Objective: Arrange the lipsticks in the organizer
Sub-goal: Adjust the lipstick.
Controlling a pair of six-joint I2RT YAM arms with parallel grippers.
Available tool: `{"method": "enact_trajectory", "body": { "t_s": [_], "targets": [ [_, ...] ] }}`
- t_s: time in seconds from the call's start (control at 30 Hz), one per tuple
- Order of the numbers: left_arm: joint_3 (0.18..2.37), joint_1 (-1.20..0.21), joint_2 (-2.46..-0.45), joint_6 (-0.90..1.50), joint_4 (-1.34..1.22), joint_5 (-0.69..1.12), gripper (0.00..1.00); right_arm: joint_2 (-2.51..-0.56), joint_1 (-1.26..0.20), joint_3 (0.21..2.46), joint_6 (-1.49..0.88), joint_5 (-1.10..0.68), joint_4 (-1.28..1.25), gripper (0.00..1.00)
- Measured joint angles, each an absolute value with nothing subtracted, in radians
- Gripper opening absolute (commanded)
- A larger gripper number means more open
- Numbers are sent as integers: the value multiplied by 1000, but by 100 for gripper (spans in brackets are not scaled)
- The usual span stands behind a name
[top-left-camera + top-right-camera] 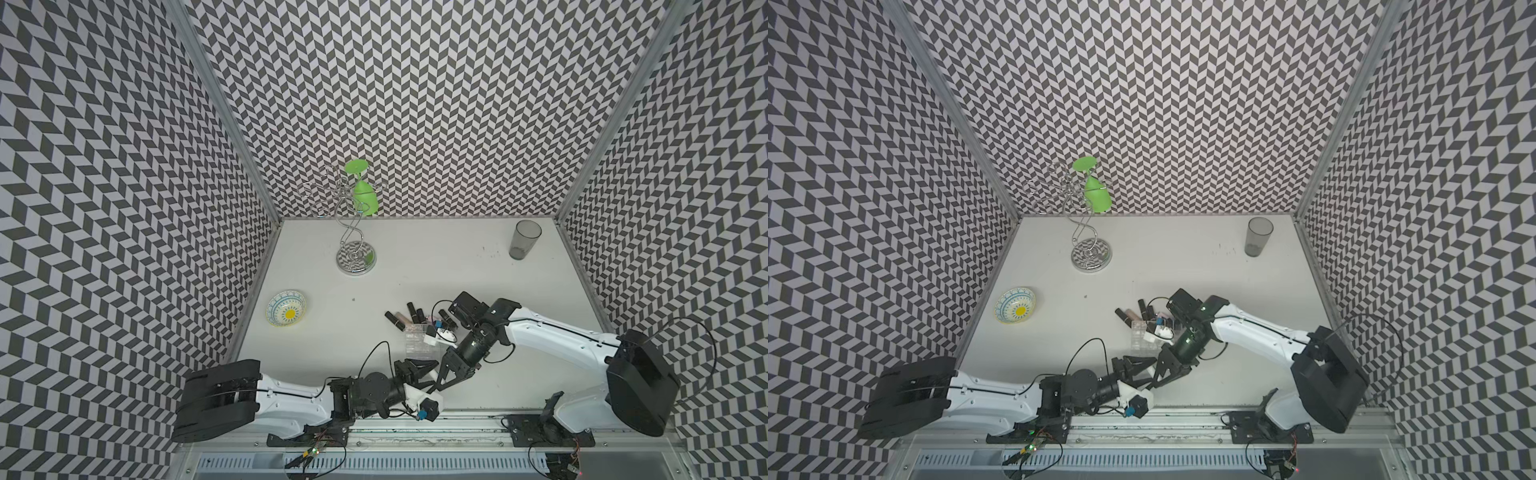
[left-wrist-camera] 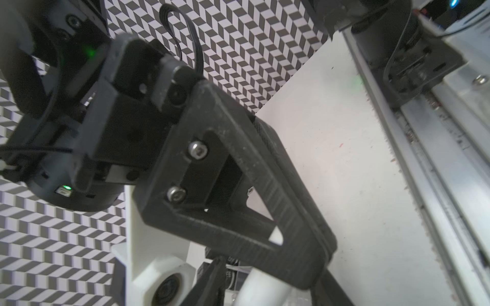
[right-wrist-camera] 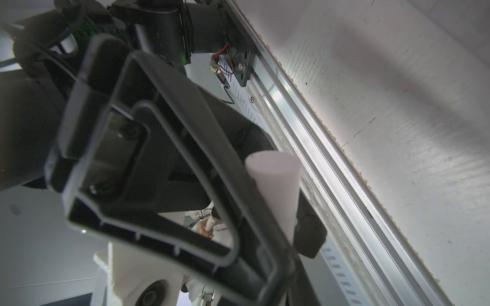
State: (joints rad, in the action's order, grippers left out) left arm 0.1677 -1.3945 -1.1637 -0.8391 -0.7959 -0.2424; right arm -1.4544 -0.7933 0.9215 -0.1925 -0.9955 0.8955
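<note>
Lipsticks (image 1: pixel 394 321) are lying in a loose cluster on the white table (image 1: pixel 415 266), just beyond the far edge of the clear organizer (image 1: pixel 419 345). In both top views most of them are showing as black tubes, with a beige tube (image 1: pixel 405 319) among them. More black tubes are lying just to the right, partly under the right arm. The organizer is sitting toward the front of the table, right of the middle, and its cells are too faint to tell whether any holds a tube.

Both arms are meeting just in front of the organizer, on the robot's side, with their fingers overlapping in both top views. The right gripper (image 3: pixel 290 233) is clamping a pale lipstick tube (image 3: pixel 275 190) between its fingers. It is gripping the tube partway along, so one flat end is sticking out past them.

The left gripper (image 2: pixel 267 280) is reaching in from the left. Its fingers (image 2: pixel 212 275) are flanking the same pale tube, which is poking out beneath the right gripper's black finger frame. Whether the left jaws are pressing on the tube or standing clear of it cannot be told.

Farther back, a green wine glass (image 1: pixel 362 193) is hanging upside down on a wire rack (image 1: pixel 356 257). A grey tumbler (image 1: pixel 524 240) is standing near the back right corner. A patterned bowl (image 1: pixel 286 308) is sitting at the left edge, well apart from the lipsticks.
</note>
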Motion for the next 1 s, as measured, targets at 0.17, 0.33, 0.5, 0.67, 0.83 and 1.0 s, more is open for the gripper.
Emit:
{"method": "enact_trajectory", "body": {
  "t_s": [0.17, 0.33, 0.5, 0.67, 0.83, 1.0],
  "targets": [
    [172, -1404, -1158, -841, -790, -269, 40, -1460, -793, 926, -195, -1007, 895, 23],
    [172, -1421, -1156, -846, -768, -283, 27, -1467, -793, 926, -197, -1042, 886, 38],
    [172, -1431, -1154, -841, -751, -294, 25, -1466, -793, 926, -200, -1093, 862, 51],
    [170, -1422, -1135, -793, -747, -311, 8, -1428, -787, 929, -236, -1054, 834, 53],
    [208, -1289, -1040, -603, -651, -207, 2, -1259, -791, 930, -345, -857, 693, 49],
    [220, -1201, -931, -418, -635, -34, 2, -965, -888, 773, -479, -537, 321, 48]
  ]
}}
